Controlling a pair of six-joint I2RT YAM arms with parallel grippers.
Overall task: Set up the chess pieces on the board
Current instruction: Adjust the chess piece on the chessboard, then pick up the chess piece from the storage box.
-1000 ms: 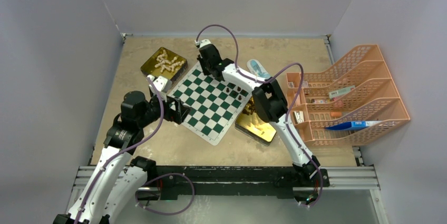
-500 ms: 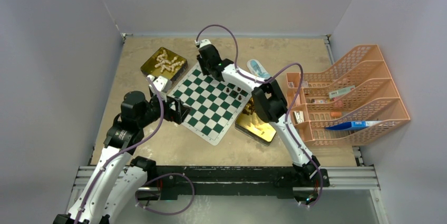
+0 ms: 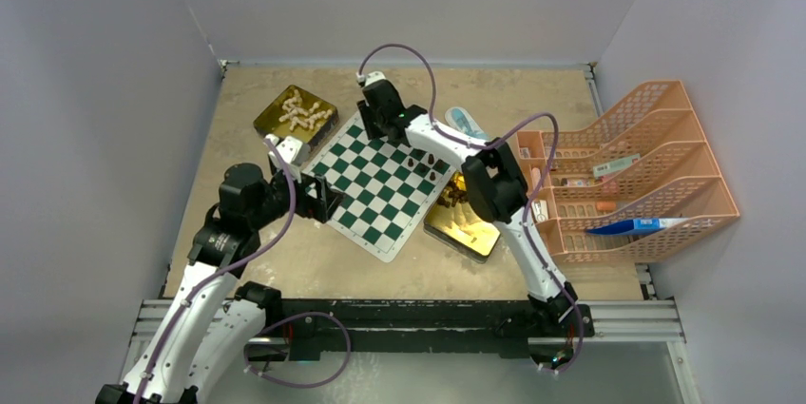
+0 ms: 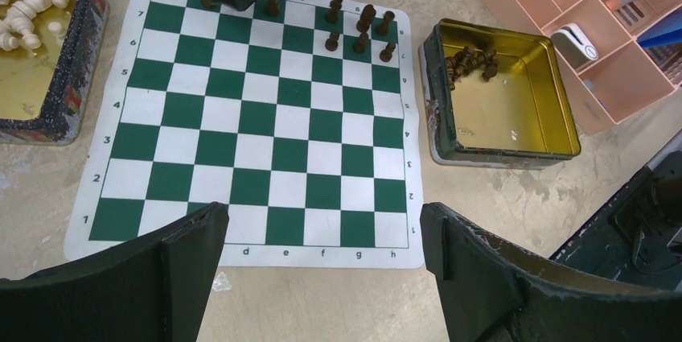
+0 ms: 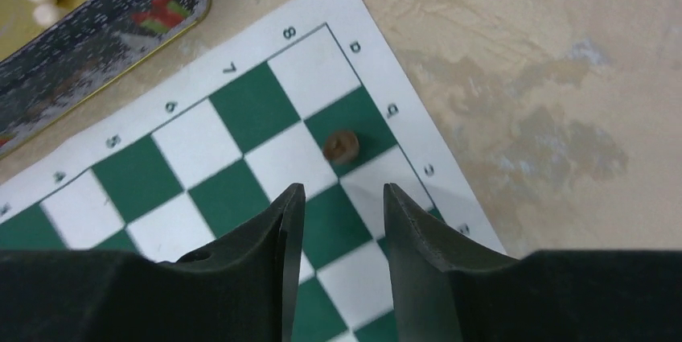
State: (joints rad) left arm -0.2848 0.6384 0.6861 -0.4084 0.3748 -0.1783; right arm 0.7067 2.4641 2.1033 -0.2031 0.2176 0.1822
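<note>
A small dark brown chess piece (image 5: 341, 146) stands on the green-and-white checked board (image 5: 253, 105). My right fingers (image 5: 281, 233) are parted and empty, my left fingers (image 4: 185, 261) wide. Next, I should fetch another piece.

shiny gold metal tin (image 4: 515, 109); matt board (image 4: 241, 125); rough mottled tabletop (image 4: 482, 197).

My top camera looks down from above and behind my arm bases (image 3: 556, 314), far enough back to hold the whole table (image 3: 532, 90). The camera on my left gripper (image 4: 320, 221) sits fairly high and faces forward across the whole board (image 4: 257, 117) ahead of it. The one on my right gripper (image 5: 342, 193) hangs close, looking straight down at the board's corner just ahead of it. All three share that end of the board.
</note>
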